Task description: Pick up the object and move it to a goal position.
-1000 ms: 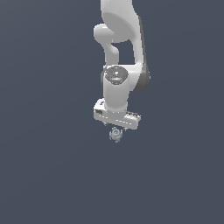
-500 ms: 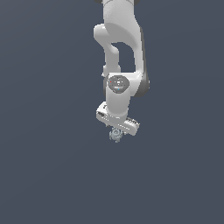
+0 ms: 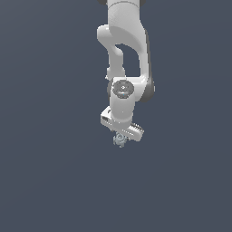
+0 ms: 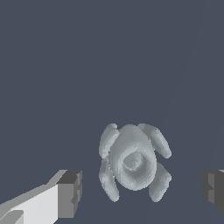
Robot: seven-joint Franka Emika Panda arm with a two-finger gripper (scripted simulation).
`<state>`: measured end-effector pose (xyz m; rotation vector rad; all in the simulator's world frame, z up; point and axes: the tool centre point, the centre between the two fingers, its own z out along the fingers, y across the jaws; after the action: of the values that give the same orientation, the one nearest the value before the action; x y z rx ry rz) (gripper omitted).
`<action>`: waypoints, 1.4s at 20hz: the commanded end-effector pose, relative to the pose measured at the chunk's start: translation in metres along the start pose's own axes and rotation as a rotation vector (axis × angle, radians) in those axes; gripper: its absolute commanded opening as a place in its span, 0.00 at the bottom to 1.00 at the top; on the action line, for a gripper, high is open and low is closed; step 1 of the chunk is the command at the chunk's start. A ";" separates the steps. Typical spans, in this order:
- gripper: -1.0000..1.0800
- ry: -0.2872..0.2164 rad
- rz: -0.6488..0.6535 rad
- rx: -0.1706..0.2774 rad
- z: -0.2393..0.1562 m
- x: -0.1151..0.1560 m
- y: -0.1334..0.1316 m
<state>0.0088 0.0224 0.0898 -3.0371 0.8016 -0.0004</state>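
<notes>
The white arm hangs straight down with its pincer [image 3: 121, 136] spread wide, and the object [image 3: 119, 140], a small knobbly grey-blue lump, sits between the two fingers [image 4: 65, 194] with a clear gap on either side, touching neither. The worry from here is the shape: those rounded bumps give the pads little flat to bite on, so closing off-centre or tilted could squirt the lump sideways or let it twist loose on the lift. The table [image 3: 50, 181] is plain, dark slate-blue, featureless; nothing marks a goal.
</notes>
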 end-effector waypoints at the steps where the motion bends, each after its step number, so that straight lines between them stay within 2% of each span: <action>1: 0.96 0.000 0.001 0.000 0.005 0.000 0.000; 9: 0.96 0.000 0.004 -0.001 0.042 -0.001 0.001; 14: 0.96 0.000 0.005 -0.001 0.049 0.000 0.000; 15: 0.00 0.000 0.005 -0.001 0.049 0.000 0.000; 28: 0.00 0.000 0.004 0.000 0.046 0.000 0.000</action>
<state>0.0084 0.0227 0.0422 -3.0356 0.8071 0.0000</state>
